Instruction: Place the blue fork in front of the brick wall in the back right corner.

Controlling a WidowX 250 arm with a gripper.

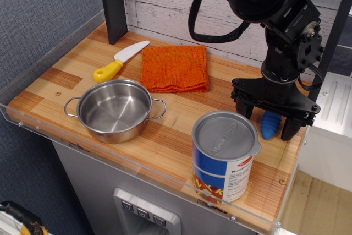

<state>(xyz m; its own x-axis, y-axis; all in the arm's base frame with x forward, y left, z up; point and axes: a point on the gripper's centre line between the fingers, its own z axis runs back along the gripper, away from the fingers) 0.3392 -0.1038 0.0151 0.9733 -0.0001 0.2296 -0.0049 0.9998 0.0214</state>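
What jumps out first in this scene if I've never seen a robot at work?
The big black robot arm at the right, its open gripper straddling a blue fork on the wooden counter. Then the large tin can at the front and the orange cloth near the back.

The arm is reared tall, wrist pointed straight down. The gripper [268,119] is held low, jaws spread wide apart. Nothing is clamped between them.
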